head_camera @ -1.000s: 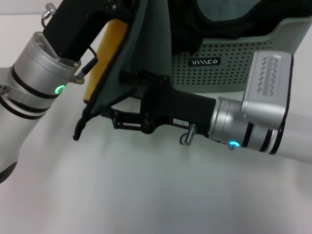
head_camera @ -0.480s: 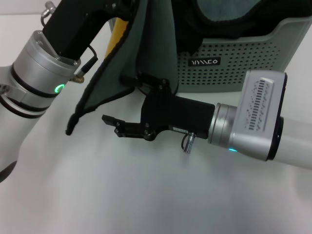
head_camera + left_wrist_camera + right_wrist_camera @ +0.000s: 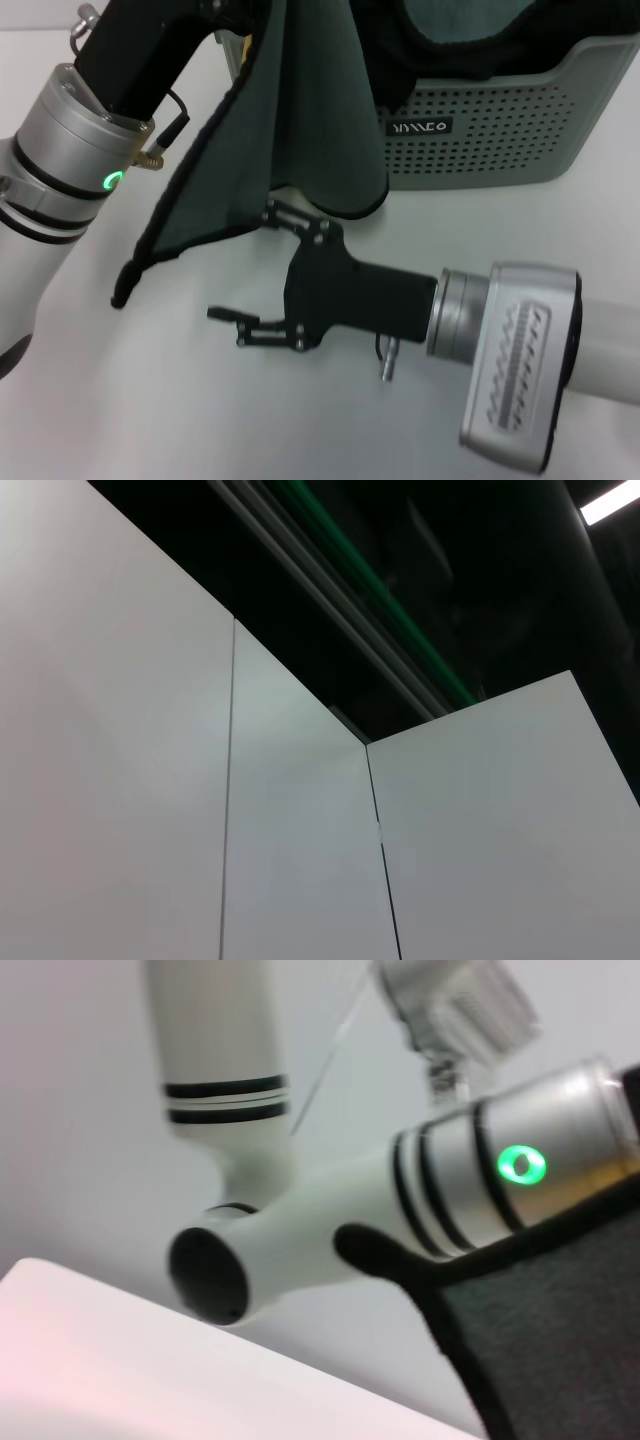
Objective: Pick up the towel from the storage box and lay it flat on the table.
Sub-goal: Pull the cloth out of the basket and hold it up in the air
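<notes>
The towel hangs from my left gripper at the top edge of the head view, in front of the storage box. Its dark grey-green side with black edging faces me, and its lowest corner hangs just over the table. My left gripper's fingers are out of view above the top edge. My right gripper is open and empty just below the towel's lower edge, one finger low over the table and the other up by the hem. The towel's corner also shows in the right wrist view.
A dark cloth lies in the box. My left arm fills the right wrist view. The left wrist view shows only wall panels and ceiling. White tabletop lies in front of and to the left of the box.
My right gripper has dropped away from the towel toward the table's front, open. The towel has swung so its yellow side is almost hidden, and its lower corner has moved down and left.
</notes>
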Robot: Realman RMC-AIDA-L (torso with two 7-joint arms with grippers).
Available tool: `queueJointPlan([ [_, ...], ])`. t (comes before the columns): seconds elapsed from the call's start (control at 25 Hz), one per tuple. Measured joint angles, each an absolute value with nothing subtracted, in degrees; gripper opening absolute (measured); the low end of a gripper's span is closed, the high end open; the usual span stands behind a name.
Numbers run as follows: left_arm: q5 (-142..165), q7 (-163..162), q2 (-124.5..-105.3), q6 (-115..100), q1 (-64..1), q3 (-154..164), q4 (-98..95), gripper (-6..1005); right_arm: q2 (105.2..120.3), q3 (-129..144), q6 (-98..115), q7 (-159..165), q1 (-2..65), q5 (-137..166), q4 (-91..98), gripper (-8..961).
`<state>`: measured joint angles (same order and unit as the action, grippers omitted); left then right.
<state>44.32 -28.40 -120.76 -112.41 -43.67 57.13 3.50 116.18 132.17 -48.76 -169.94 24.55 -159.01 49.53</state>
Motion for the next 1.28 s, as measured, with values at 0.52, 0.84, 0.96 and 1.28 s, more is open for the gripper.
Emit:
queueJointPlan([
  [0.52,44.0,-28.7,-120.76,-112.3,-42.2,55.9,3.8,12,116.20,128.2,-51.1,-171.5,19.4,-152.1,53.9,841],
  [0.84,44.0,-28.8,-120.76,-112.5,-41.6,55.6,3.9,12,116.19,124.4,-52.9,-171.6,18.2,-152.4,54.6,841],
  [0.96,44.0,-28.9,-120.76,-112.5,-41.6,55.6,4.0,12,116.19,123.7,-52.5,-171.6,18.3,-151.4,54.7,840],
  [1.28,44.0,-28.9,-120.76,-112.6,-41.7,55.6,3.6,12,116.18,124.0,-44.8,-171.6,18.5,-142.4,57.8,840],
])
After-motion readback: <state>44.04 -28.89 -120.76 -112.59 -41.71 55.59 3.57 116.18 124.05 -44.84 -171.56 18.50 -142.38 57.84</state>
